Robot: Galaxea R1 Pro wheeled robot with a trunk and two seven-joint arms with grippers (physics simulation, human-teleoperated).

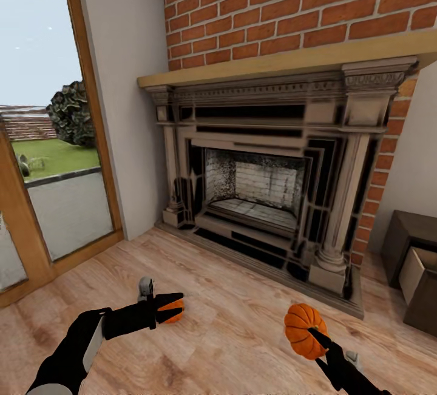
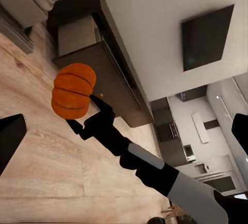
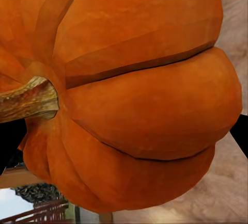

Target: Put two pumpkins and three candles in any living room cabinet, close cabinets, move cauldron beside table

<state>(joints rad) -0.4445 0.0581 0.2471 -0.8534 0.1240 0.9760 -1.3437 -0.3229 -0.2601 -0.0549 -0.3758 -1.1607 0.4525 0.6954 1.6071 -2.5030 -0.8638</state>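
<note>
Right tool point(image 1: 317, 337): clamped on a pumpkin point(image 1: 305, 329), lower right, above the wood floor point(image 1: 230, 322).
Left tool point(image 1: 176, 309): open and empty in front of the second pumpkin point(image 1: 173, 310), lower left, half hidden.
Handling: rigid, smooth, light; grip across ribs.
Cabinet point(image 1: 419, 273): right edge, drawer open.

Left arm: black-sleeved with a grey forearm panel, reaching forward low over the floor.
Left gripper point(image 1: 175, 308): black fingers open and empty in front of a small ribbed orange pumpkin point(image 1: 176, 315).
Right arm: black, angled up from below.
Right gripper point(image 1: 315, 339): fingers pinching a second round orange pumpkin point(image 1: 302, 328), raised.
</note>
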